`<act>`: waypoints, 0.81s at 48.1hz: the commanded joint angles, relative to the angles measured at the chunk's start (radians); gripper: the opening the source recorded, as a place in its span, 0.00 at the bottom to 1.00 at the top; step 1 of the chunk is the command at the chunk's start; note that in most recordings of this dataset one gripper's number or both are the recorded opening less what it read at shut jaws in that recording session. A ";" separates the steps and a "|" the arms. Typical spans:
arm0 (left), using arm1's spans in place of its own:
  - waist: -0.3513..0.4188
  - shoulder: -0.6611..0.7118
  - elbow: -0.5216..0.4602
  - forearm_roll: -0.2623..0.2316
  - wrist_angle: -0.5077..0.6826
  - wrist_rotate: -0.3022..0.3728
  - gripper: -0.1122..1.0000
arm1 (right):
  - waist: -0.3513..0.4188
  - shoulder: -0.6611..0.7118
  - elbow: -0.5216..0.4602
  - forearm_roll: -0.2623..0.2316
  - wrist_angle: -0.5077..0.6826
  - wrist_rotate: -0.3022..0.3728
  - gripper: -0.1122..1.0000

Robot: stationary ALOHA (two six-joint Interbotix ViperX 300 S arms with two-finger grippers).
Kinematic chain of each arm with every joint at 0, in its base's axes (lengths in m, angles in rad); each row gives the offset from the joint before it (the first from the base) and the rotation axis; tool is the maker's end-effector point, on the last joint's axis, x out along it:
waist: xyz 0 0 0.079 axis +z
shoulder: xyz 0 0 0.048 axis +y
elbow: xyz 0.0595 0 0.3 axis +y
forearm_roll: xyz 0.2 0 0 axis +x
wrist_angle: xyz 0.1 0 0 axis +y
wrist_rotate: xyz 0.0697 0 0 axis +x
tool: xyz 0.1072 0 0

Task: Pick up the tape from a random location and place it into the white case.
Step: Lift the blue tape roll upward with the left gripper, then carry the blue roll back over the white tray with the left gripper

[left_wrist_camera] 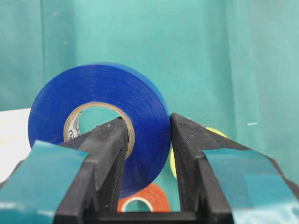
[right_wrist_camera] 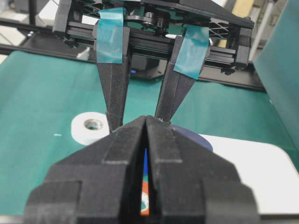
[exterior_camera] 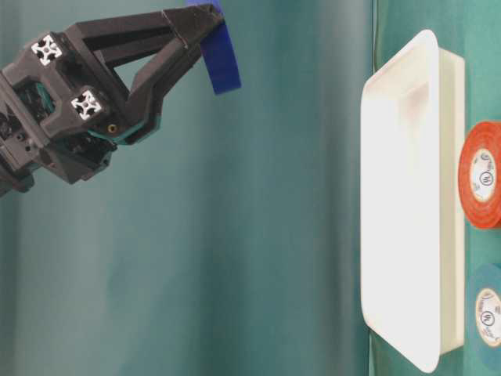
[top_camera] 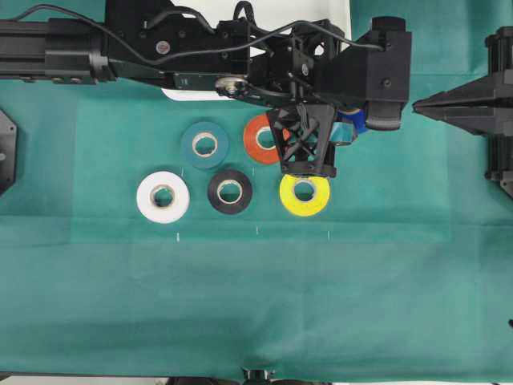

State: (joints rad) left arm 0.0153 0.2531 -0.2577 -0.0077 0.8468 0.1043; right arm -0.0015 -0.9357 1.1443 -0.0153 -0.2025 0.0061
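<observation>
Your left hand (left_wrist_camera: 147, 154) is closed on the tape (left_wrist_camera: 100, 123), the royal-blue roll. One finger (left_wrist_camera: 105, 158) passes through the roll's pale core hole and the other finger (left_wrist_camera: 189, 158) presses on its outer face, so the wall of the roll is pinched between them. The roll stands on edge in the grip, its flat side facing the wrist camera, and it is lifted clear of the green surface (top_camera: 256, 305).

From the table-level view, the hand (exterior_camera: 205, 31) carries the tape (exterior_camera: 221, 56) high in the air, and the white case (exterior_camera: 407, 196) lies well apart from it, across an open stretch of green cloth. In the overhead view the case (top_camera: 341, 16) shows only as a white patch, mostly hidden under the left arm. So the case lies back along your left arm, and the coming move is likely a carry that way before lowering.

Your right hand (right_wrist_camera: 145, 135) sits parked at the right edge of the overhead view, its two fingers pressed together with nothing between them. It is farther from the case and plays no part here.

Other rolls lie flat on the surface: an orange roll (top_camera: 258, 132) just beside the case, a teal roll (top_camera: 204, 145), a black roll (top_camera: 230, 191), a white roll (top_camera: 163, 196) and a yellow roll (top_camera: 304, 196). Lower the tape inside the raised rim rather than onto the orange roll.
</observation>
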 commanded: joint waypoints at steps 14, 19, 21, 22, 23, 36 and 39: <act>0.025 -0.054 -0.012 0.002 -0.003 0.002 0.33 | 0.002 0.008 -0.018 -0.002 -0.006 0.000 0.10; 0.046 -0.055 -0.012 0.003 -0.002 0.003 0.33 | 0.003 0.008 -0.018 0.000 -0.006 0.000 0.10; 0.058 -0.058 -0.009 0.003 0.000 0.003 0.33 | 0.002 0.008 -0.018 -0.002 -0.006 0.000 0.10; 0.064 -0.060 -0.008 0.003 0.000 0.003 0.33 | 0.003 0.008 -0.018 -0.002 -0.006 0.000 0.10; 0.071 -0.061 -0.005 0.003 0.000 0.003 0.33 | 0.002 0.008 -0.018 -0.002 -0.006 0.000 0.10; 0.166 -0.081 0.028 0.003 -0.005 0.003 0.33 | 0.003 0.008 -0.018 0.000 -0.006 0.000 0.10; 0.184 -0.081 0.028 0.003 -0.008 0.003 0.33 | 0.003 0.008 -0.018 -0.002 -0.008 0.000 0.10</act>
State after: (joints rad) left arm 0.1825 0.2224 -0.2301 -0.0077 0.8483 0.1058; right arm -0.0015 -0.9357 1.1443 -0.0153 -0.2025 0.0061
